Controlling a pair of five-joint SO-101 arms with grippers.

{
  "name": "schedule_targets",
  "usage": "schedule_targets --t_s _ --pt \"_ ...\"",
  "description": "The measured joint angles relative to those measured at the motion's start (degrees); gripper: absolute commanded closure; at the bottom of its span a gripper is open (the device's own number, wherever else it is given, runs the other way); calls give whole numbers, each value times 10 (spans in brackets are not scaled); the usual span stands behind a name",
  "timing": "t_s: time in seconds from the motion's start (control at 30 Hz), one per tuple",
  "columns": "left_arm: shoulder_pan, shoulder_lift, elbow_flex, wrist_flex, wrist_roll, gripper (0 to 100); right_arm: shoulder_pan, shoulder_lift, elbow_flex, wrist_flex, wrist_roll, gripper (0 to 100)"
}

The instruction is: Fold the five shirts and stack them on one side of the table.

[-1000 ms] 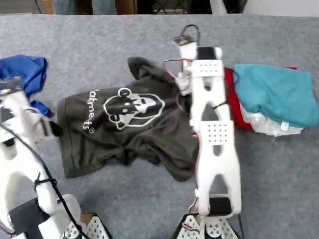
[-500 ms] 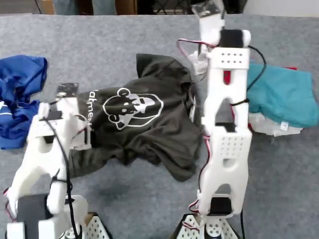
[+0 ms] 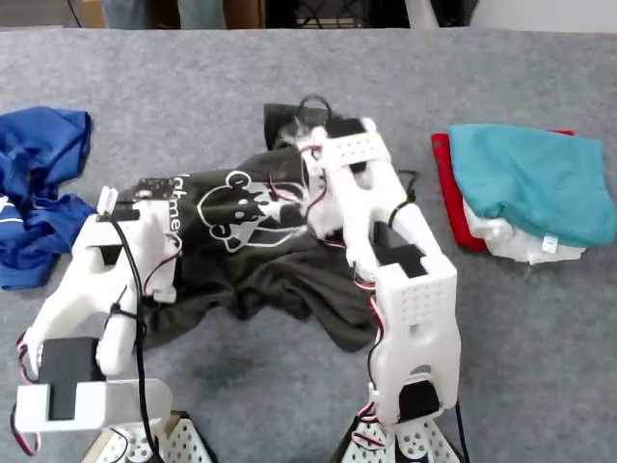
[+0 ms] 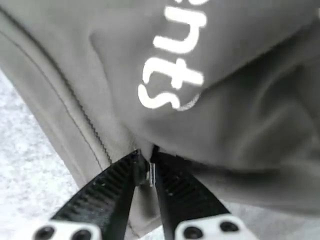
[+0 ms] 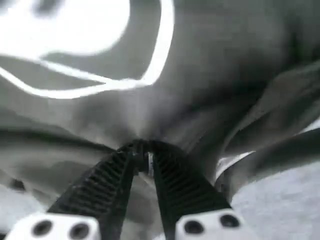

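Note:
A dark olive shirt (image 3: pixel 280 260) with a white print lies crumpled in the middle of the grey table (image 3: pixel 540 338). My left gripper (image 4: pixel 145 167) is shut on a fold of fabric at the shirt's hemmed edge, just below the white lettering; in the high view it (image 3: pixel 159 231) sits over the shirt's left side. Over the shirt's right half, beside the printed figure, my right gripper (image 3: pixel 313 198) is shut on a pinch of the same shirt (image 5: pixel 150 90), its fingertips (image 5: pixel 142 160) meeting in the cloth. Both arms hide part of the shirt.
A blue shirt (image 3: pixel 39 183) lies bunched at the left edge. At the right, a teal shirt (image 3: pixel 530 183) tops a pile with a red one (image 3: pixel 445 183) and a white one (image 3: pixel 516 241) under it. Bare table lies in front and behind.
The left arm came in from the left edge onto the shirt's left side. The right arm swung from the shirt's right side to over the print, and the shirt's top corner opened out.

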Motion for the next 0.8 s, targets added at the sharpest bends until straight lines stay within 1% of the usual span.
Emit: schedule_targets --t_s 0.1,0.23,0.33,0.4,0.5,0.57,0.67,0.8 --pt "-4 -47 33 21 -52 972 11 -4 40 68 5 977" --pt "-25 -108 86 69 -101 972 40 -62 154 84 25 977" --pt "-50 -147 104 99 -160 972 59 -120 270 84 66 977" --pt "-80 -172 104 108 -200 972 80 -167 339 84 99 977" --pt "-124 -201 104 131 -263 972 116 -242 411 85 148 977" --pt "-151 -220 104 162 -321 972 132 -292 441 85 178 977" --pt "-197 -245 104 213 -425 972 135 -367 471 85 220 977" --pt "-280 -285 93 263 -561 972 141 -465 476 85 248 977"
